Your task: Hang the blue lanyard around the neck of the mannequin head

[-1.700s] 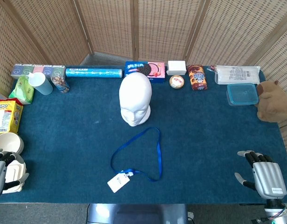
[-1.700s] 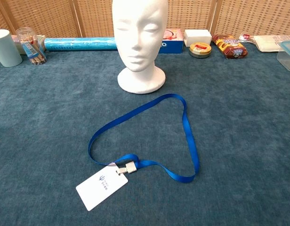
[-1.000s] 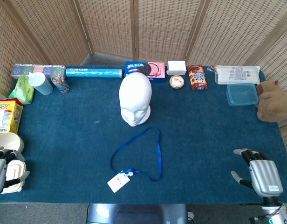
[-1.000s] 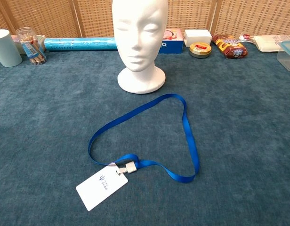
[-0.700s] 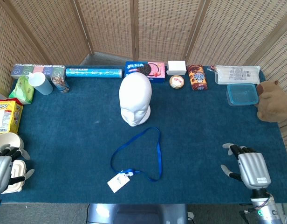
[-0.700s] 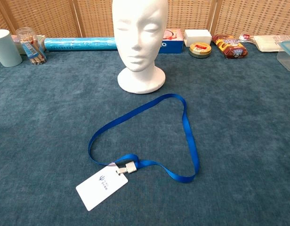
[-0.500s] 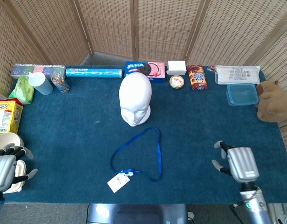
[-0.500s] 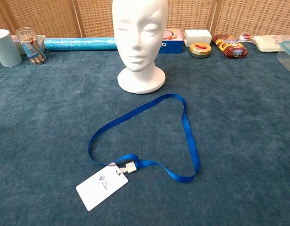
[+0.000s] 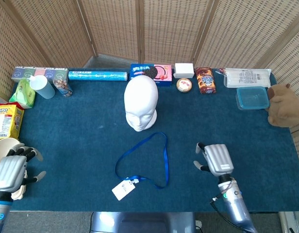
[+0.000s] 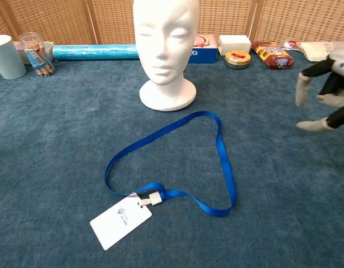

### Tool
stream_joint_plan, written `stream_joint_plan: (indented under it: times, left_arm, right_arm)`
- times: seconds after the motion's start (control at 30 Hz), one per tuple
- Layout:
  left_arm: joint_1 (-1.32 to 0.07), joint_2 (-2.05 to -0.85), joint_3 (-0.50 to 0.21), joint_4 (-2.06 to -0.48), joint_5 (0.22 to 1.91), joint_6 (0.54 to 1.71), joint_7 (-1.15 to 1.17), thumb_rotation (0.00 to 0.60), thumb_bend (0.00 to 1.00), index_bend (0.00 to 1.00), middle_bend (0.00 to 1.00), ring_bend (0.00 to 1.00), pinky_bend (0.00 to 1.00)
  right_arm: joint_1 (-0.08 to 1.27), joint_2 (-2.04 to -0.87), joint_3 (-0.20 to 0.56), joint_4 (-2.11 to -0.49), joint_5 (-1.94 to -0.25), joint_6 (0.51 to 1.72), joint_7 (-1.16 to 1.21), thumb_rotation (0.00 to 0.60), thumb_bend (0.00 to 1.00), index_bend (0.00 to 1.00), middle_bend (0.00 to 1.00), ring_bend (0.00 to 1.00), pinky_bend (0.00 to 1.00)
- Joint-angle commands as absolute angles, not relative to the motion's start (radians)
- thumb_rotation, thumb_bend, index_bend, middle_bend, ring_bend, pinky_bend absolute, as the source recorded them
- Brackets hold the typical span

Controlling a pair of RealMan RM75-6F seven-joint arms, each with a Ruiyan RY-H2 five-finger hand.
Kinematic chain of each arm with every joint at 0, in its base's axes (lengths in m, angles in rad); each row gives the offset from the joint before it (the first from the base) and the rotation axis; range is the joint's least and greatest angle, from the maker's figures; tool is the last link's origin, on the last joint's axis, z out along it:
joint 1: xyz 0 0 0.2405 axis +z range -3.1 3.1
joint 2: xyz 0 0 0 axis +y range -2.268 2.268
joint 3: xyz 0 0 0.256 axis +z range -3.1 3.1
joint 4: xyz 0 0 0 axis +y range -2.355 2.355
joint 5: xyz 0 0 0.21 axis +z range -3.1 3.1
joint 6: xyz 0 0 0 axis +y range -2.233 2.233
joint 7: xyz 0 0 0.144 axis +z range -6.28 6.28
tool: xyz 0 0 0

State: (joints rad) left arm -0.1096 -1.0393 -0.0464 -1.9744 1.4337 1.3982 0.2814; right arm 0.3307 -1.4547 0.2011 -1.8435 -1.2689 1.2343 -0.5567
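The blue lanyard (image 9: 148, 160) lies looped mid-bench before the mannequin head (image 9: 141, 102); right hand (image 9: 216, 159) and left hand (image 9: 11, 171) hover with fingers released.

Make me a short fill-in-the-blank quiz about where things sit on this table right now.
1. The blue lanyard lies flat on the ____ in front of the mannequin head.
2. The badge clipped to the lanyard is ____ in colour.
3. The hand nearer the lanyard is the ____ hand.
4. The left hand holds ____.

Answers: table; white; right; nothing
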Motion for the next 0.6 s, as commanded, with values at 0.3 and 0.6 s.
stream_joint_plan:
  times: [0.3,0.6]
  left_arm:
    - [-0.172,-1.056,-0.079,-1.983,1.411,1.346,0.330,0.593,0.18,0.49,0.41,0.30,0.17]
    - [-0.200,-1.071,-0.082,-1.987,1.392,1.323,0.358,0.595,0.18,0.49,0.41,0.30,0.17]
  right_arm:
    - [0.447,-1.577,0.253,-1.775,-1.076,1.165,-0.683,0.543,0.24,0.50,0.97,1.00,1.00]
    - [0.520,-1.650,0.271,-1.729,-0.978,1.156,-0.739,0.548,0.24,0.50,0.97,1.00,1.00]
